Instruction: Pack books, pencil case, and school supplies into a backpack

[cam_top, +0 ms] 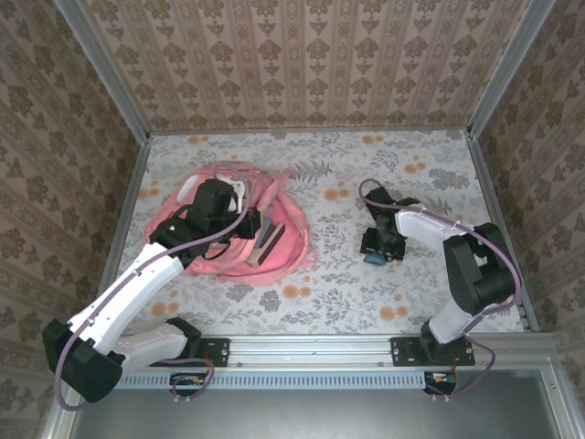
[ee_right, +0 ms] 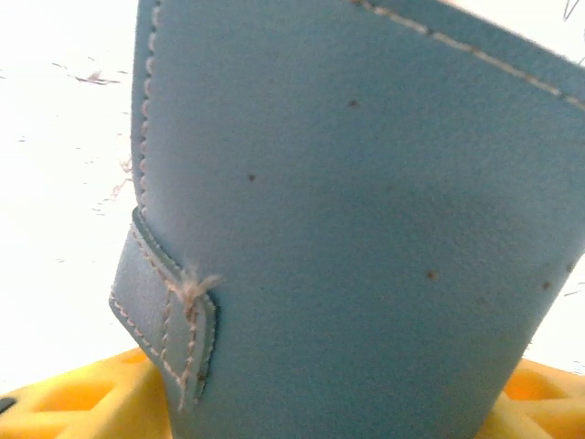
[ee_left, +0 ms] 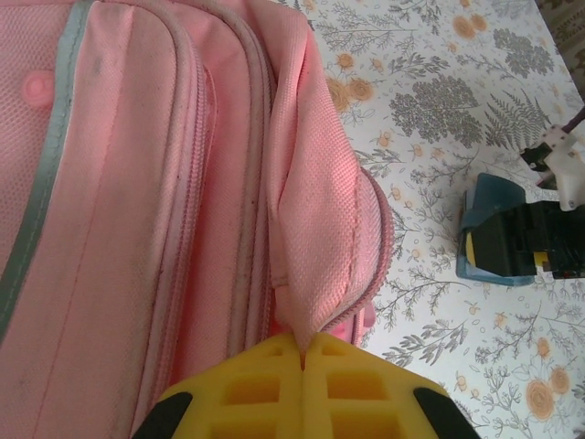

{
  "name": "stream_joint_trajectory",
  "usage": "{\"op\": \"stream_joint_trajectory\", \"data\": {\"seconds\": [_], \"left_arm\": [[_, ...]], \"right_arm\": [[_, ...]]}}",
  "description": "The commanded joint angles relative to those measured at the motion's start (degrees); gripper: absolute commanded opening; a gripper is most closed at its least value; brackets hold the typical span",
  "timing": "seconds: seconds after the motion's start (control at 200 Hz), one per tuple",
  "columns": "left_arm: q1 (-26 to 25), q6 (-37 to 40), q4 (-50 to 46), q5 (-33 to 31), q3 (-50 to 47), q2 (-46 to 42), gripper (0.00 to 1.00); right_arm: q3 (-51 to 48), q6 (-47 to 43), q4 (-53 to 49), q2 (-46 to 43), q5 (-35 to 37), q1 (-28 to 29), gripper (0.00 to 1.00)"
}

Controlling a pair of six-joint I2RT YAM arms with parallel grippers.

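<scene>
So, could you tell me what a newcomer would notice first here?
The big pink backpack lies on the left of the floral table, a fold of its fabric pinched by the left fingers. On the right, a blue stitched case sits between the right fingers.

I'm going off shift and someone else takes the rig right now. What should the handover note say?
Left gripper: shut, pinching a fabric edge of the backpack.
Right gripper: jaws astride the blue case on the table; grip not certain.
Books: edges seem to show in the backpack's mouth.
Done: books apparently in.
Left: blue case into the backpack; other supplies not made out.
</scene>
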Motion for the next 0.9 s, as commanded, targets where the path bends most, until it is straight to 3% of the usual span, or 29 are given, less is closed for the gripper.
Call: {"op": "stream_joint_trajectory", "data": {"seconds": [0.0,0.145,0.41,0.715,0.895], "left_arm": [[0.76,0.55,2.82,-1.27,2.59,-0.24,0.0],[1.2,0.48,3.07,-1.65,3.03,-0.06,0.0],[1.6,0.08,3.51,-2.08,3.72,0.12,0.0],[1.92,-0.97,4.56,-4.2,4.54,-0.57,0.0],[2.52,-0.76,5.1,-5.39,5.85,-1.2,0.0]], "right_arm": [[0.81,0.07,-1.54,-4.34,1.23,1.04,0.56],[2.95,0.3,-1.27,-7.67,-1.32,2.61,0.45],[11.43,3.51,1.36,-7.88,-6.73,10.22,0.46],[25.19,8.56,8.09,4.81,-12.89,22.04,0.49],[32.24,11.09,12.49,13.68,-16.88,25.48,0.49]]}}
